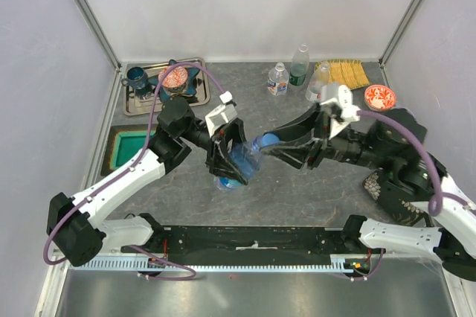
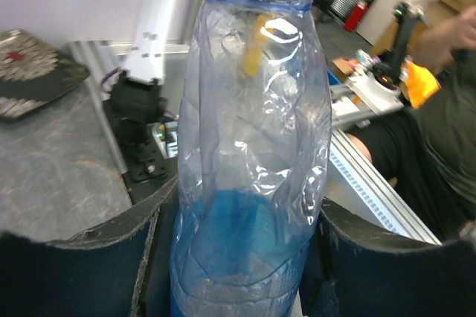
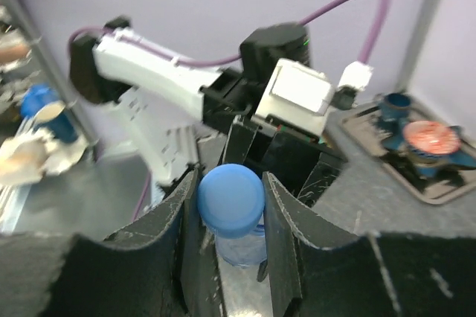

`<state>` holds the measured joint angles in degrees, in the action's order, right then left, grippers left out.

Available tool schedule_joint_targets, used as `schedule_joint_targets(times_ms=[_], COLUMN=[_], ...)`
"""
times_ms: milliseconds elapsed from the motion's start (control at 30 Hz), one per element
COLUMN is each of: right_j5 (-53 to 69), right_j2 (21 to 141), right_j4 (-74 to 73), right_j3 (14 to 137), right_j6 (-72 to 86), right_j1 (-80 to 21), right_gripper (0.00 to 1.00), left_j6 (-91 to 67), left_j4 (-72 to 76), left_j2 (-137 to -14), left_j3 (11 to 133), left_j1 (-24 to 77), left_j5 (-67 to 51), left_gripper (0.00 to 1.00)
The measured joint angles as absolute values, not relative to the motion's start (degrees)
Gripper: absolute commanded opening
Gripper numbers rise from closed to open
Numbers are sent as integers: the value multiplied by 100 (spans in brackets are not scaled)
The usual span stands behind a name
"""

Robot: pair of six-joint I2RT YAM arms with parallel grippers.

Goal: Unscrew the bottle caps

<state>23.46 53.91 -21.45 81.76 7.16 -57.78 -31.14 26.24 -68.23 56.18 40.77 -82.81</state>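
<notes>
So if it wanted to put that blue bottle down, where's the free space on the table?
Bare tabletop lies in front, between the held blue bottle and the black rail. A smaller gap at the back separates the metal tray from the labelled bottle. Back right is crowded: greenish bottle, yellow packet, red bowl.

Blue-tinted bottle (image 1: 240, 164), blue cap (image 3: 231, 199), mottled grey table (image 1: 297, 192)

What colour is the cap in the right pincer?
Blue. The cap shows clearest in the right wrist view.
</notes>
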Motion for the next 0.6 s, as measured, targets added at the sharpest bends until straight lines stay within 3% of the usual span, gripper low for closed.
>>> schedule_joint_targets(times_ms=[233, 400, 600], right_j5=[-410, -2320, -2814], right_j2=[4692, 4871, 6101], right_j4=[-1796, -1745, -1887], right_j3=[7894, 7118, 5771], right_j6=[862, 1144, 1621], right_j1=[-5859, -5859, -5712], right_gripper=[0, 0, 0], left_j6=[-2508, -1942, -1636], left_j4=[1398, 510, -148], left_j2=[-6768, -6141, -4145], left_j3=[5516, 5186, 4261], left_j1=[3837, 3837, 3833], left_j5=[-7168, -5557, -3282], left_gripper=[51, 51, 54])
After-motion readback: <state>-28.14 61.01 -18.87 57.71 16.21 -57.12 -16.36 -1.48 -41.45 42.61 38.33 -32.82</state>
